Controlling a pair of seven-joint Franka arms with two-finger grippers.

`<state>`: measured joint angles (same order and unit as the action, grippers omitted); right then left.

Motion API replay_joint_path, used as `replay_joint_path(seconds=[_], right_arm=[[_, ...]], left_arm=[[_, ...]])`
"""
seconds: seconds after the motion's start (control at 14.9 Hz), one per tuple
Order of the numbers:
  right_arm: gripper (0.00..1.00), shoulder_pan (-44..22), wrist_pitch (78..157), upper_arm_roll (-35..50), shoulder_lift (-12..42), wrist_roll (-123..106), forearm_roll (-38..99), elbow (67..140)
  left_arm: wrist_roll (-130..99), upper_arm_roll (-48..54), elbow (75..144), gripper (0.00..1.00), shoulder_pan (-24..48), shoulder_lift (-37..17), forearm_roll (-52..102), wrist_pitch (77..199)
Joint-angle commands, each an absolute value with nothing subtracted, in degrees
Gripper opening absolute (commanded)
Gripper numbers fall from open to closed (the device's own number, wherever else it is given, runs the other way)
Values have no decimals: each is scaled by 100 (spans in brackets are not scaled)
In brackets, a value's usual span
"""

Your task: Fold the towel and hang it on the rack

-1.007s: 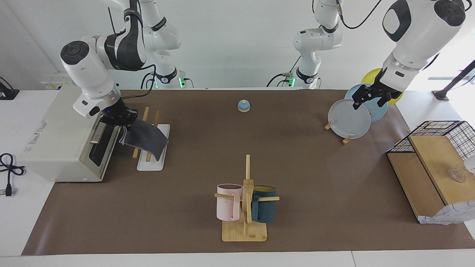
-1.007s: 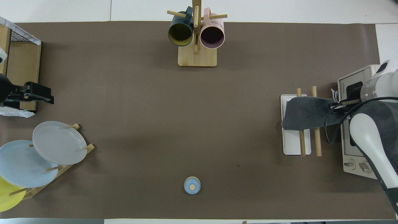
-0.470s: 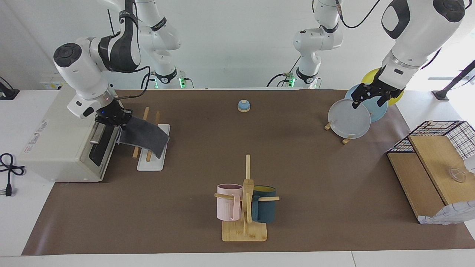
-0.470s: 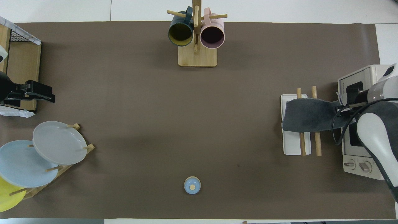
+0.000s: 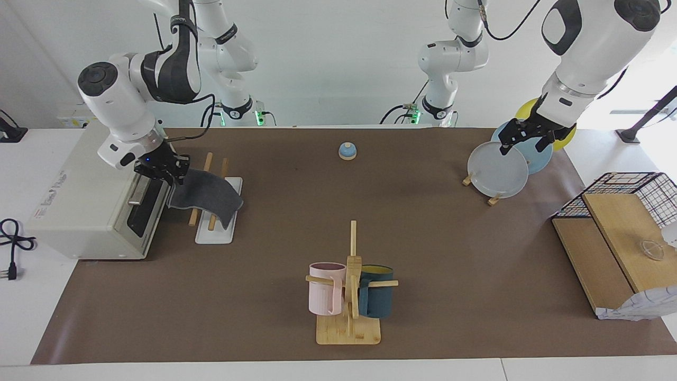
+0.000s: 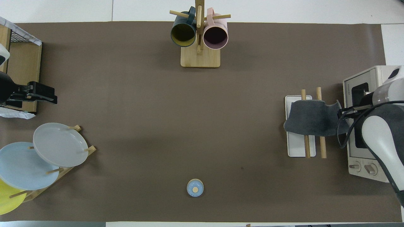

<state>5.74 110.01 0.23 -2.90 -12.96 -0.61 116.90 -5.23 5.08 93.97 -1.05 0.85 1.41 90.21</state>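
The towel (image 5: 209, 196), dark grey face up, lies draped across both wooden rods of the rack (image 5: 214, 233), near the right arm's end of the table. One corner rises off the rods to my right gripper (image 5: 165, 172), which is opening to let go of it between the rack and the oven. In the overhead view the towel (image 6: 311, 118) covers the middle of the rack (image 6: 296, 146), and the right gripper (image 6: 342, 108) is at its raised corner. My left gripper (image 5: 524, 144) is open and empty, up over the plate stand; it also shows in the overhead view (image 6: 47, 97).
A white toaster oven (image 5: 79, 201) stands right beside the rack. A plate stand with grey, blue and yellow plates (image 5: 497, 169) and a wire-and-wood shelf (image 5: 619, 222) are at the left arm's end. A mug tree (image 5: 349, 286) and a small blue bell (image 5: 347, 151) stand mid-table.
The right gripper has hardly moved but has begun to open, and the towel still lies over the rods. The left gripper rose slightly.
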Motion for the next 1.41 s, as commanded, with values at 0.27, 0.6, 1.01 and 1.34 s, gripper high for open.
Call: replay_joint_path(seconds=[0.27,0.6,1.01,1.34], right_arm=[[100,598,10531,88,-431,-1415,-149,11339],[100,563,9608,132,-273,-1380,-228,10382],[100,527,8702,167,-272,-968,-422,9774],[100,343,8578,167,-150,-703,-457,9519]], left_arm=[[-501,475,9352,100,-97,114,62,9000],[-501,475,9360,100,-105,123,62,8974],[-501,466,9360,100,-105,123,62,8965],[-501,475,9360,100,-105,123,62,8965]])
